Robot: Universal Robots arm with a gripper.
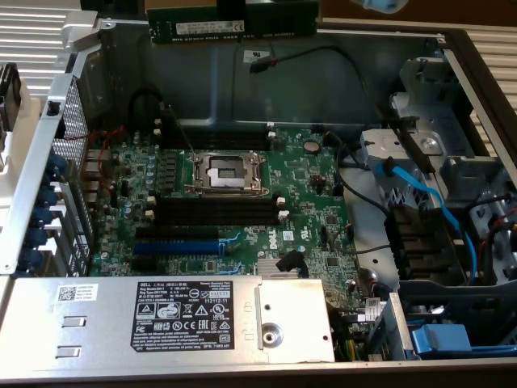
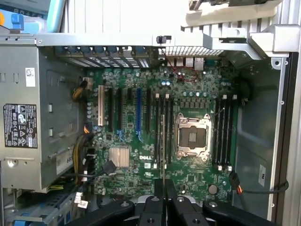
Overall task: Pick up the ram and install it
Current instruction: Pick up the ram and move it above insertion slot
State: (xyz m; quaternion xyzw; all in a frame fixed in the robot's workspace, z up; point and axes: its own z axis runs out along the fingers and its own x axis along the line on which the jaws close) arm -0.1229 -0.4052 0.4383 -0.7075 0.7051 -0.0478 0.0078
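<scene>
exterior view: ram (image 1: 234, 26) high over open case (image 1: 347, 89), top part cut off, long side running exterior view's left to right | wrist view: gripper (image 2: 164, 188) pinched tight on ram (image 2: 163, 146), seen edge-on, thin line over green board (image 2: 193, 181), lined up with black slots (image 2: 221, 134)

A: How many of each do we count?
B: We count one ram (image 1: 233, 23), one processor socket (image 1: 226, 172) and one blue slot (image 1: 176, 246).
A: We also find one white slot (image 2: 100, 111), one silver heatsink (image 2: 119, 156), one coin cell (image 1: 311, 147) and one grey power supply (image 1: 105, 331).
</scene>
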